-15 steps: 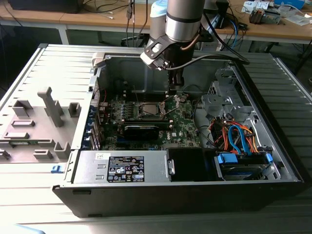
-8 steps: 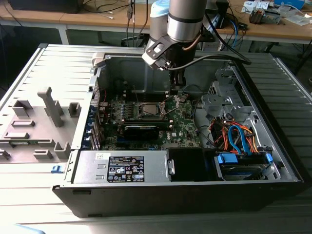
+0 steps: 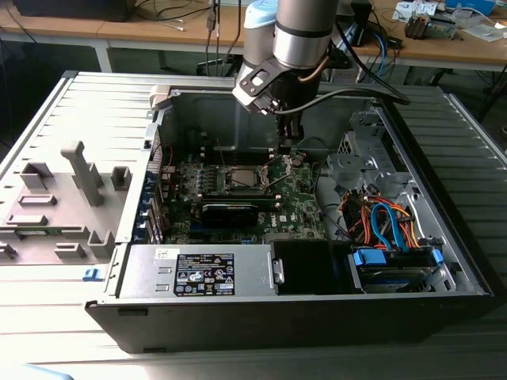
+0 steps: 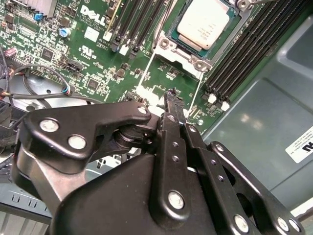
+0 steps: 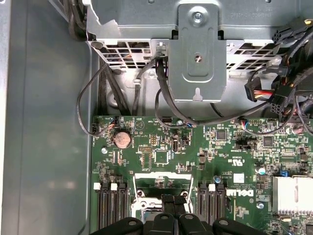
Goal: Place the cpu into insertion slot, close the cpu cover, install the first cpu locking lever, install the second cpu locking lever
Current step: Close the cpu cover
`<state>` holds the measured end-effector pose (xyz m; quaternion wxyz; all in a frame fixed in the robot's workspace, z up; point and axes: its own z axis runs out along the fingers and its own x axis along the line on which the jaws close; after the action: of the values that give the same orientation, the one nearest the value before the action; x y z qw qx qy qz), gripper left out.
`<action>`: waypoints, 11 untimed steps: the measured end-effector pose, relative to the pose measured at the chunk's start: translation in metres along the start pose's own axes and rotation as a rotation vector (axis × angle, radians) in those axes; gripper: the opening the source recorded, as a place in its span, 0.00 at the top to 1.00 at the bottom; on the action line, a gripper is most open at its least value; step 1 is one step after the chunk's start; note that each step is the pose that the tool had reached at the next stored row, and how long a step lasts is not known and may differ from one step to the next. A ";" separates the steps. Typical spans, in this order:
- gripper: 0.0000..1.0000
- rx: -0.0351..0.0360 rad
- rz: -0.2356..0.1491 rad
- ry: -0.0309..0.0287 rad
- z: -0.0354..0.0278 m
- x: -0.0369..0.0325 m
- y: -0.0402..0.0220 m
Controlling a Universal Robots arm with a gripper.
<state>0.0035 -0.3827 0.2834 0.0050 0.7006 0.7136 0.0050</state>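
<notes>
One arm (image 3: 297,36) reaches down into one open computer case (image 3: 444,261) lying on its side on a grey ribbed desk (image 3: 475,142). The jaws hang low over the green circuit board (image 3: 297,198), on the side of the socket toward the exterior view's right.

The cpu (image 4: 205,24) – a single square chip with a pale silvery face – already lies flat in the insertion slot (image 4: 183,55), and its top is bare. The one cpu cover (image 5: 161,176) is not down on it: in the second wrist view its two thin side rails rise from the socket's metal rim toward the fingertips (image 4: 171,98).

The jaws are drawn tightly together, with the tips right at the free end of that raised frame; whether the metal is pinched between them cannot be told. In the first wrist view the dark fingertips (image 5: 168,199) sit against the silver frame, with a bank of long black slots (image 5: 110,208) on either side – two banks in all.

Elsewhere on the board are one round coin battery (image 5: 122,138) and one pale finned heatsink (image 5: 292,193). Along the case's near edge in the exterior view lies one grey power supply (image 3: 198,273), and beside it one blue drive bracket (image 3: 392,257) under a bundle of orange and blue cables (image 3: 384,218). One grey plastic fixture (image 3: 71,190) rests on the desk at the exterior view's left.
</notes>
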 end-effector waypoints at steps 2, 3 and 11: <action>0.89 0.0000 0.000 0.0000 0.0001 0.0000 0.0014; 0.89 0.0000 0.000 0.0000 0.0002 0.0000 0.0020; 0.89 0.0000 0.000 -0.0001 0.0010 0.0006 0.0097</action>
<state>0.0132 -0.3820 0.2825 0.0051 0.7005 0.7136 0.0049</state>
